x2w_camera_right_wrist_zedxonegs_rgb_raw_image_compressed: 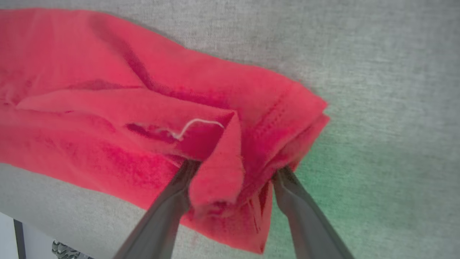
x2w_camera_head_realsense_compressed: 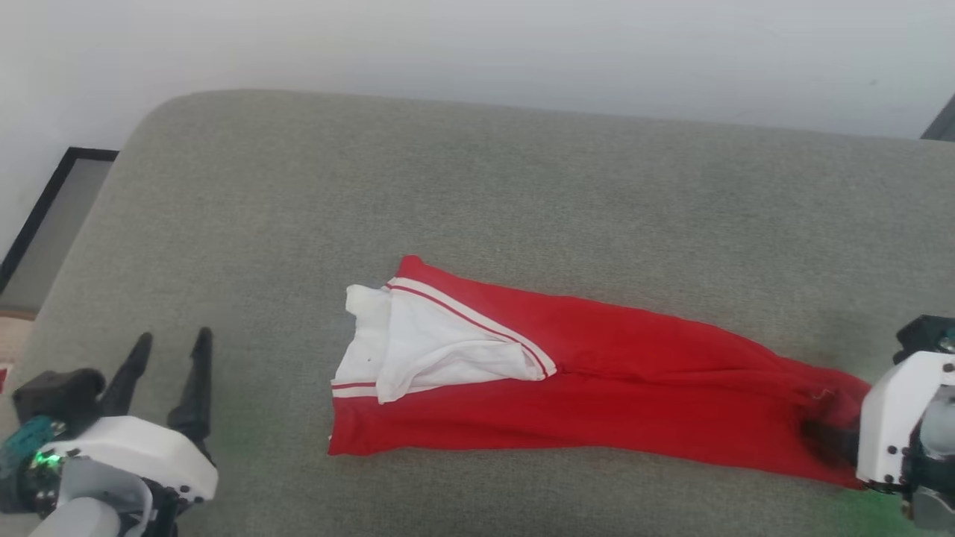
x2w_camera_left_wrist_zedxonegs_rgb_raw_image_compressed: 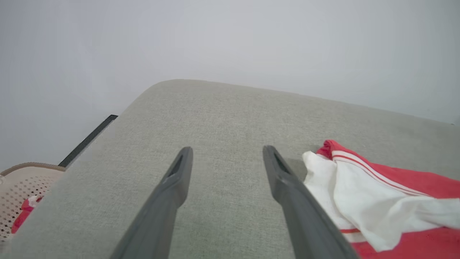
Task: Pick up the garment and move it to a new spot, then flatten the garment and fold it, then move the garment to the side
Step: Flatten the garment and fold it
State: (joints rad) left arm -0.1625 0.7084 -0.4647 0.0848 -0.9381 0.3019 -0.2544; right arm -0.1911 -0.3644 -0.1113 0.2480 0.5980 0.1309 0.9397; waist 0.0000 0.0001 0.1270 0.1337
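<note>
"Since you look down from the head, where does the garment (x2w_camera_head_realsense_compressed: 597, 388) lie?"

"On the grey cushion (x2w_camera_head_realsense_compressed: 477, 186), towards its near edge, drawn out long from left to right. Its white sleeve panel with the thin stripes lies rumpled on top at the left end; the narrow red end runs off to the right."

"Is it flat?"

"Not quite. The right wrist view shows the garment (x2w_camera_right_wrist_zedxonegs_rgb_raw_image_compressed: 107, 108) creased at that narrow end, layers bunched, a loose white thread (x2w_camera_right_wrist_zedxonegs_rgb_raw_image_compressed: 196, 124) lying on one fold."

"And the right gripper (x2w_camera_head_realsense_compressed: 821, 440)?"

"At that very end. Seen from its own wrist, the right gripper (x2w_camera_right_wrist_zedxonegs_rgb_raw_image_compressed: 235, 167) has its two fingers spread wide, their tips tucked under the folds, a lump of red cloth loose between them. They are not pinching it."

"The left gripper (x2w_camera_head_realsense_compressed: 174, 337)?"

"Low on the left, over bare cushion, well apart from the sleeve end. In the left wrist view the left gripper (x2w_camera_left_wrist_zedxonegs_rgb_raw_image_compressed: 227, 149) has its fingers wide apart with nothing between them, and the garment (x2w_camera_left_wrist_zedxonegs_rgb_raw_image_compressed: 395, 194) lies to their right."

"Anything beyond the cushion?"

"A pale wall (x2w_camera_head_realsense_compressed: 477, 45) behind, a dark frame (x2w_camera_head_realsense_compressed: 45, 209) at the left, and a tan basket (x2w_camera_left_wrist_zedxonegs_rgb_raw_image_compressed: 21, 183) with a red-and-white scrap (x2w_camera_left_wrist_zedxonegs_rgb_raw_image_compressed: 23, 212) in it."
</note>
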